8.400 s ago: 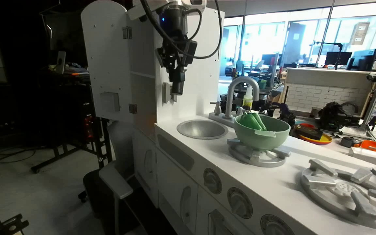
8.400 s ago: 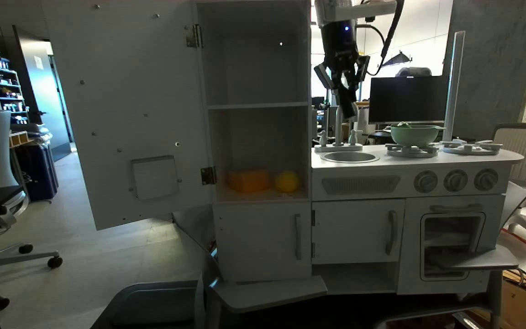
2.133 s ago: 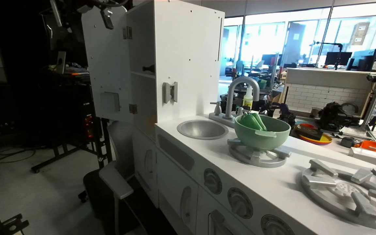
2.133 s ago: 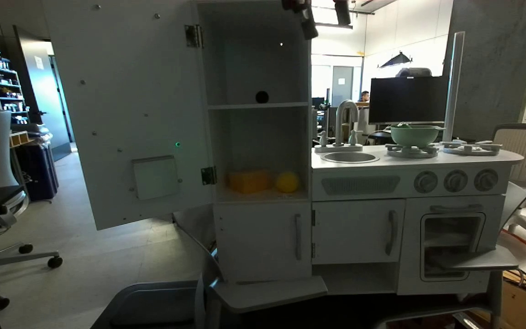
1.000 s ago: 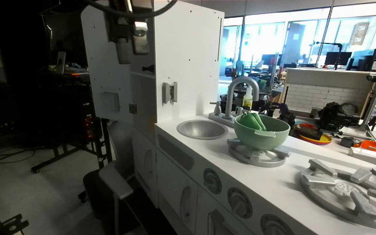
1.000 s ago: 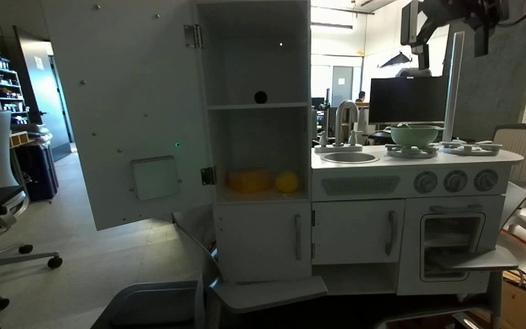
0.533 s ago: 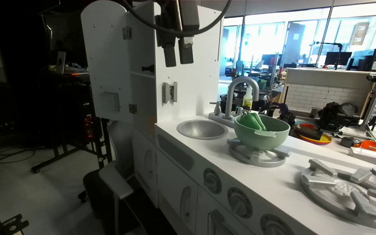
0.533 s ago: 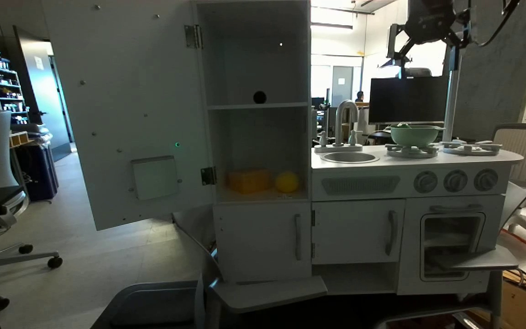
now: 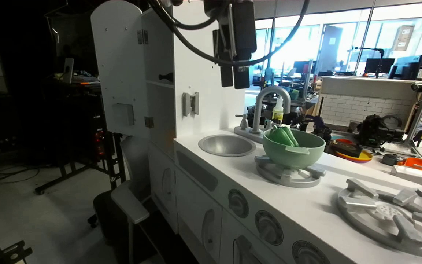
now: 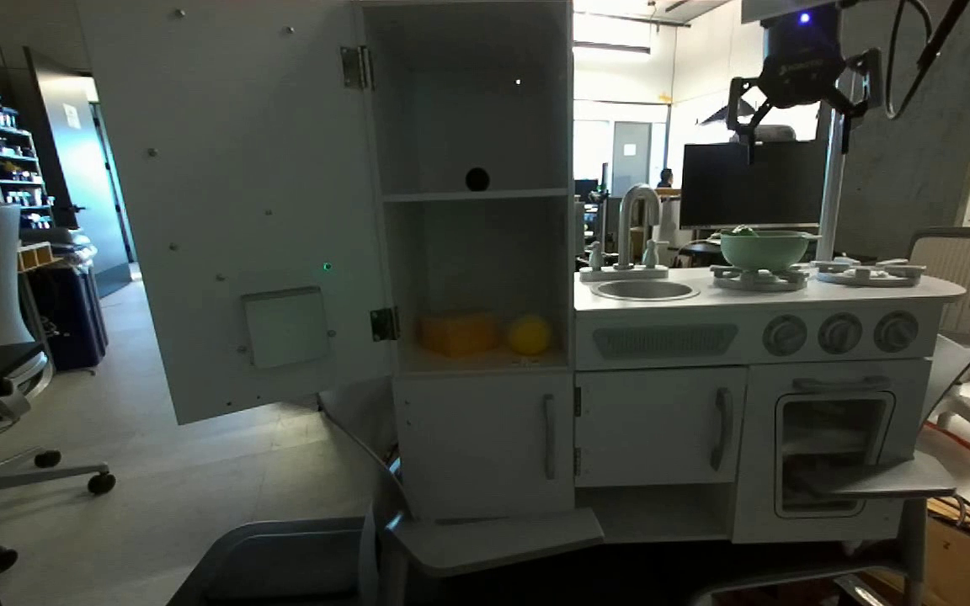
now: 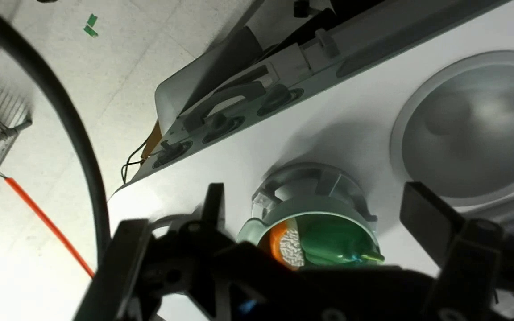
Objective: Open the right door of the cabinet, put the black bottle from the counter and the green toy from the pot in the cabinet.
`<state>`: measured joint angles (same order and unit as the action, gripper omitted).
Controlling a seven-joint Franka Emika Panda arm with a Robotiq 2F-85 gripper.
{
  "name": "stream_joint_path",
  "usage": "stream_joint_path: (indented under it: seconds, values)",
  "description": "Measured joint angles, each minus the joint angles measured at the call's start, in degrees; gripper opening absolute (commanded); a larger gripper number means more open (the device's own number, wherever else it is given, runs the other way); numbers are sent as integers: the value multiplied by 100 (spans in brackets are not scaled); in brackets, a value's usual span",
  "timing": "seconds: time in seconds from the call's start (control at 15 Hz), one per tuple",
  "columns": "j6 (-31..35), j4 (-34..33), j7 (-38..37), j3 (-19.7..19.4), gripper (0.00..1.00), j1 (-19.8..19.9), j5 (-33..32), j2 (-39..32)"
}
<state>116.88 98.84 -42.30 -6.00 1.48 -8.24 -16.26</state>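
The gripper hangs above the white counter, its jaws spread wide apart. Set in from the counter's front edge, a pale green pot sits on a burner, with the green toy inside. At the counter's edge beside the sink stands the cabinet, its right door swung outward; the black bottle lies on its side on the shelf.

Black bottle now in cabinet, upper shelf — fingers spread, nearer pot.
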Motion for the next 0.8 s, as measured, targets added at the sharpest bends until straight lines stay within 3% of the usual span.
stream_joint_path:
  seconds: [0.27,0.8]
  values:
    - [11,-137,-53,-84,100,153,470,-279]
    - [-4,-1015,-72,-99,100,691,2323,-1205]
